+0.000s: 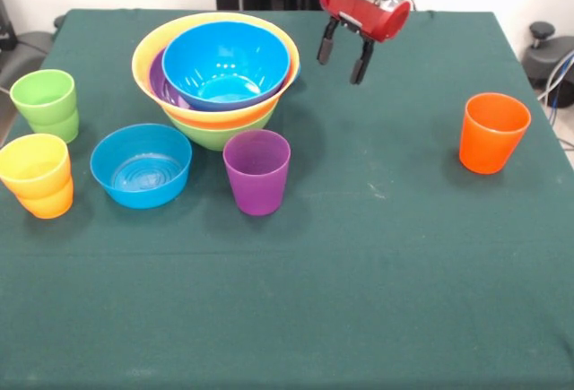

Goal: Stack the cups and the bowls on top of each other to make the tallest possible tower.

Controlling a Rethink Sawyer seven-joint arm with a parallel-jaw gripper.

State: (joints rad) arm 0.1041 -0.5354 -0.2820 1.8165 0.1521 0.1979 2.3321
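Front view shows no readable writing or brand on any item. Red and black arm descends from the top edge, its tool (343, 60) hanging tilted above the green cloth tabletop (377, 255), dark fingers spread with nothing between them, just right of the tower (216, 81): glossy blue bowl nested in purple, yellow and lime green bowls. A smaller flat-bottomed blue plastic bowl (141, 165) and a purple tapered plastic cup (256, 172) stand before it. Green cups (46, 104) and a yellow cup in another yellow one (37, 175) stand at left; an orange cup (492, 133) well apart at right.
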